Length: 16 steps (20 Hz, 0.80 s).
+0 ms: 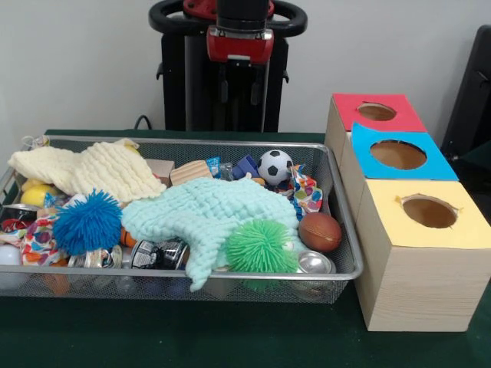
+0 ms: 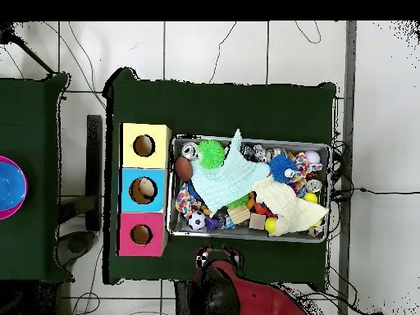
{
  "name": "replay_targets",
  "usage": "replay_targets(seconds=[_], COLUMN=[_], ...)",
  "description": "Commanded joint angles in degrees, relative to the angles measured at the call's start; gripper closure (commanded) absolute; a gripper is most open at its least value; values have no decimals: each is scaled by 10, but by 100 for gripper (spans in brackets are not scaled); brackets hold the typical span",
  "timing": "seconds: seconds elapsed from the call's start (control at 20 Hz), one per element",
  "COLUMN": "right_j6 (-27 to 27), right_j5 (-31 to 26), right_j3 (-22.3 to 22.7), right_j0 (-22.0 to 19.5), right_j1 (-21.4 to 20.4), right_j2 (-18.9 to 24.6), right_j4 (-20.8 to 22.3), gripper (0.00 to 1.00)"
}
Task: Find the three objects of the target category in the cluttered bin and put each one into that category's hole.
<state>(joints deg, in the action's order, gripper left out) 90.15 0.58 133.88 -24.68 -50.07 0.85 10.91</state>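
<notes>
The wire mesh bin [image 1: 90, 285] sits on the green table, full of clutter; it also shows in the overhead view [image 2: 171, 197]. In it lie a mint cloth [image 1: 203, 211], a cream cloth [image 1: 92, 170], a blue spiky ball [image 1: 87, 222], a green spiky ball [image 1: 261, 247], a small soccer ball [image 1: 275, 165], a brown ball [image 1: 320, 231] and metal cans [image 1: 157, 253]. The red-topped box's hole [image 1: 377, 112] [image 2: 140, 235] is farthest back beside the bin. My gripper [image 1: 239, 88] [image 2: 215, 258] hangs drawn back at the pedestal, behind the bin and apart from everything.
The blue-topped box's hole [image 1: 397, 155] and the yellow-topped box's hole [image 1: 430, 211] line up in front of the red one. Wooden blocks [image 1: 189, 172] and a yellow ball [image 1: 38, 195] lie among the clutter. A pink and blue bowl [image 2: 8, 187] stands on a separate table.
</notes>
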Motion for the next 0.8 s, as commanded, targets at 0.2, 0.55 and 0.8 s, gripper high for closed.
replay_targets(seconds=[0.2,0.55,0.8], right_j6=[44,53,59], right_j5=[-81,-74,-57], right_j3=[-83,-99,-118], right_j0=[-23,-20,-16], right_j1=[-19,-3,25], right_j2=[78,84,86], right_j4=[-8,-10,-12], gripper=[0,0,0])
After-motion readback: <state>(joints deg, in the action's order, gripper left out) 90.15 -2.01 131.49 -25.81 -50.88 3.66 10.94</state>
